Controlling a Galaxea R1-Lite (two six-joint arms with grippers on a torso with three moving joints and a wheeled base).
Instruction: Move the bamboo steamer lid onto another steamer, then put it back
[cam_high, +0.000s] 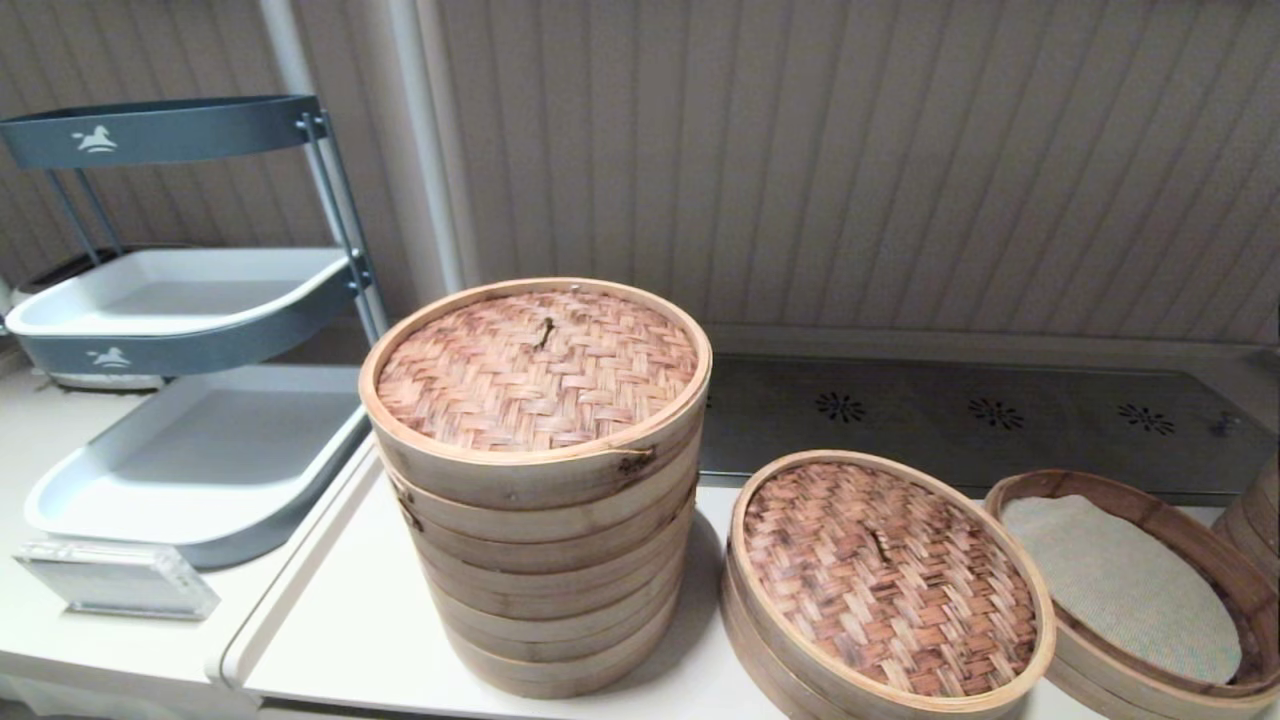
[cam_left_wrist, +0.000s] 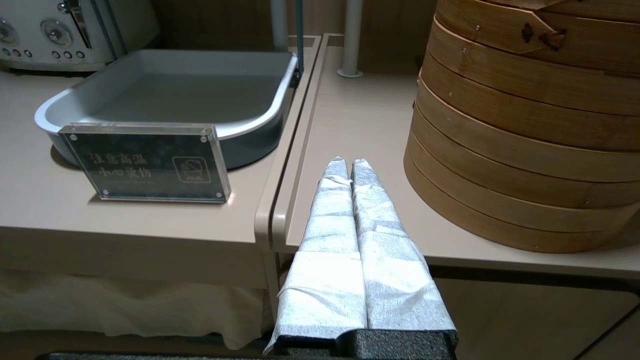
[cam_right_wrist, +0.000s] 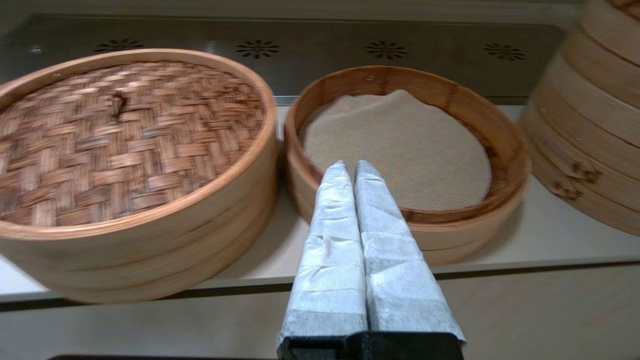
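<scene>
The bamboo steamer lid (cam_high: 885, 575), brown weave with dark scorched patches and a small centre knot, sits on a shallow basket at the table's front. The right wrist view shows this lid (cam_right_wrist: 120, 135) too. Right of it stands the other steamer (cam_high: 1225, 590), open, with a beige cloth liner (cam_right_wrist: 395, 150) inside its dark-brown rim (cam_right_wrist: 505, 145). My right gripper (cam_right_wrist: 351, 166) is shut and holds nothing, in front of the table edge, pointing at that open steamer's near wall. My left gripper (cam_left_wrist: 346, 162) is also shut and holds nothing, low over the front edge left of the tall stack. Neither gripper shows in the head view.
A tall pale multi-tier stack (cam_high: 540, 490) with a reddish-tan woven lid stands left of the lidded basket. Another steamer stack (cam_right_wrist: 595, 110) rises at the far right. A grey tiered tray rack (cam_high: 190, 440) and an acrylic sign (cam_left_wrist: 145, 162) occupy the left counter. A perforated metal strip (cam_high: 980, 415) runs behind.
</scene>
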